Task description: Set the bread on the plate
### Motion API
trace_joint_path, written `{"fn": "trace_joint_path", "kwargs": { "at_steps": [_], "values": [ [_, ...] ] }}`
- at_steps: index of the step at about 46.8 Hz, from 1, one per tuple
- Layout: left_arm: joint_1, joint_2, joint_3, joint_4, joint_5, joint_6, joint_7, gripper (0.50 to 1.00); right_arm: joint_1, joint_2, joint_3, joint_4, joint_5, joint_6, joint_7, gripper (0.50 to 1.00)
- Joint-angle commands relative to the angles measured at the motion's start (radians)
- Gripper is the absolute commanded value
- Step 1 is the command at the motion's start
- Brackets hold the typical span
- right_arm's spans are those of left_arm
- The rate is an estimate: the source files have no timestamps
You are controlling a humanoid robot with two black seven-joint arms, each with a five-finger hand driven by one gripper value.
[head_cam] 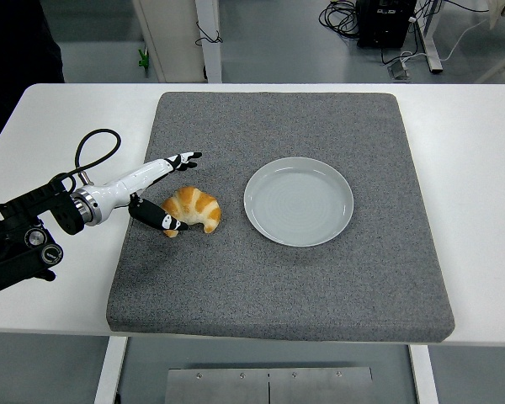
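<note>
— Left hand [157,192]: position and state?
— Over the left part of the grey mat [278,278], fingers spread, grasping nothing. Upper fingers [183,158] extended beyond the bread; thumb [160,220] against the bread's near-left end.

— Bread [194,209]: location?
— One croissant, lying on the mat, left of the plate [298,201] and apart from it.

— Plate: contents?
— Pale grey, round, nothing on it, near mat centre.

— Surface [471,160]?
— White, carrying the mat.

— Other items?
— Black cable [91,150] looped at the left forearm.

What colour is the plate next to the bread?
Pale grey-blue plate, plain, seen in the head view.
</note>
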Motion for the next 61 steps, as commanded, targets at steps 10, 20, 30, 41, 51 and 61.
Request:
{"fn": "trace_joint_path", "kwargs": {
  "at_steps": [10, 20, 30, 41, 51, 61],
  "values": [
    [-0.004, -0.019, 0.001, 0.015, 0.023, 0.000, 0.000, 0.934, 0.000, 0.000, 0.000, 0.000, 0.001, 0.000, 0.000, 1.000],
    [-0.009, -0.030, 0.033, 0.031, 0.080, 0.000, -0.006, 0.880, 0.000, 0.000, 0.000, 0.000, -0.001, 0.000, 0.000, 1.000],
    [-0.007, -0.038, 0.033, 0.034, 0.081, 0.000, -0.030, 0.774, 0.000, 0.000, 0.000, 0.000, 0.001, 0.000, 0.000, 1.000],
    [-0.006, -0.039, 0.033, 0.035, 0.098, 0.000, -0.041, 0.705, 0.000, 0.000, 0.000, 0.000, -0.001, 0.000, 0.000, 1.000],
    [-0.003, -0.039, 0.034, 0.035, 0.116, 0.000, -0.066, 0.618, 0.000, 0.000, 0.000, 0.000, 0.001, 0.000, 0.000, 1.000],
    [-0.007, -0.036, 0.034, 0.035, 0.115, 0.000, -0.090, 0.567, 0.000, 0.000, 0.000, 0.000, 0.001, 0.000, 0.000, 1.000]
  ]
}}
